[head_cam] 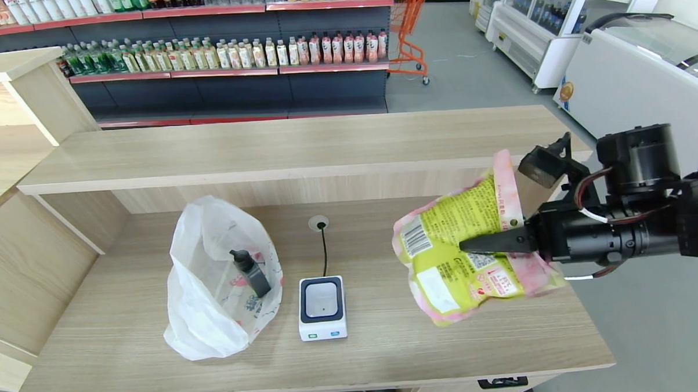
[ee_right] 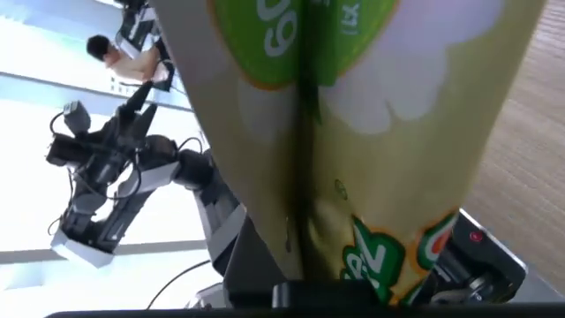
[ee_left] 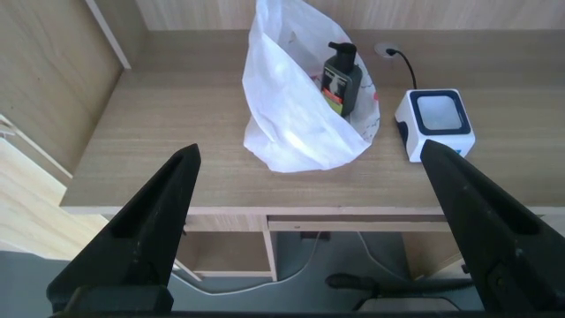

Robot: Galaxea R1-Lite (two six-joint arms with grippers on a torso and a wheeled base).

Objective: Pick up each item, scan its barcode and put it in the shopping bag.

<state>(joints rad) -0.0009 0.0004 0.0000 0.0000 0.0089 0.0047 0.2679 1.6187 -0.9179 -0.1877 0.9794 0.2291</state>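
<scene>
Above right end of counter (head_cam: 389,345) | right pincer (head_cam: 472,245) clamped on snack pouch (head_cam: 443,233) | left pincer (ee_left: 309,157) spread wide, empty

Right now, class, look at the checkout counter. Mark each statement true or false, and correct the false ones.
1. The right claw is shut on the pouch. True.
2. The bag is empty. False: a bottle stands inside it.
3. In the head view, the scanner sits between the bag and the pouch. True.
4. The pouch lies flat on the scanner. False: it is held up to the scanner's right, clear of it.
5. The left claw grips the bottle. False: it is open and holds nothing.
</scene>
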